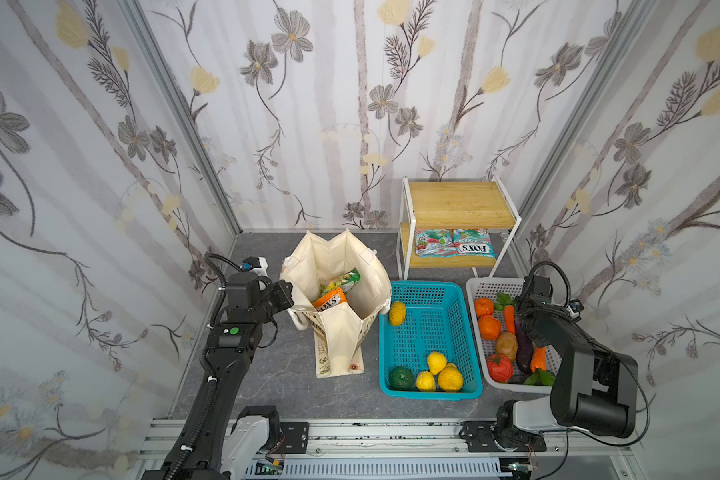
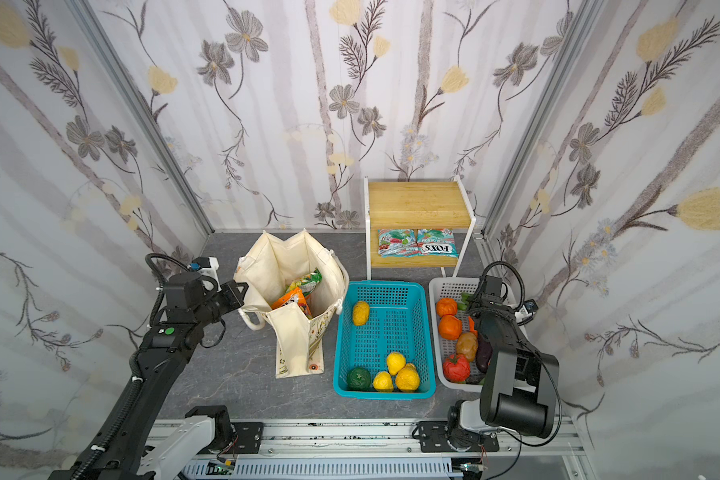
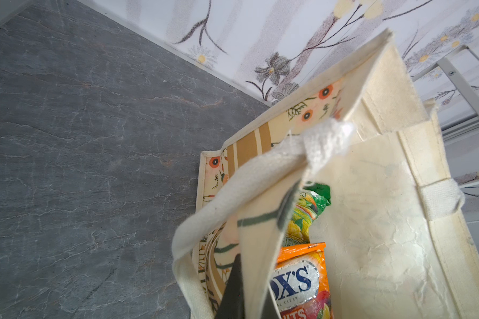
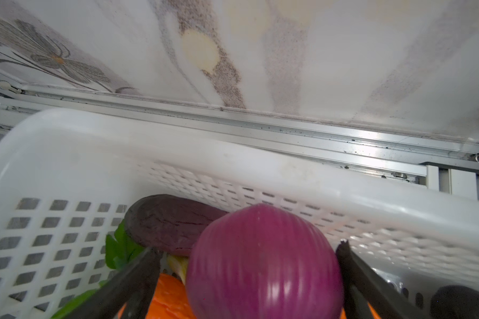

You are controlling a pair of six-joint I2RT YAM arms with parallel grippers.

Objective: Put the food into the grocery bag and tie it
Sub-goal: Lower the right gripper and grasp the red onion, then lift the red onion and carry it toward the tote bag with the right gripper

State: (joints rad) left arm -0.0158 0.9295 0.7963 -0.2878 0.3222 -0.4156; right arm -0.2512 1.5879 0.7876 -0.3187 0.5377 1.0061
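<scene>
Pinching the near wall of the grocery bag (image 1: 337, 266) w/ the left gripper (image 3: 249, 298), clamped fully down on the fabric by the rope handle and held the mouth agape. Stood upright on the table (image 1: 267, 374), just left of the teal basket (image 1: 429, 286). Held an orange snack packet (image 1: 329, 298) and a green snack packet (image 1: 344, 280) inside, one vs. the other. Reached into the white basket (image 4: 94, 143) w/ the right gripper (image 4: 246, 245), spread wide either side of the purple onion (image 4: 263, 262); not clamped, w/ a clear gap at one finger. Sat beside an eggplant (image 4: 172, 223). Showed lemons (image 1: 436, 362) in the teal basket.
</scene>
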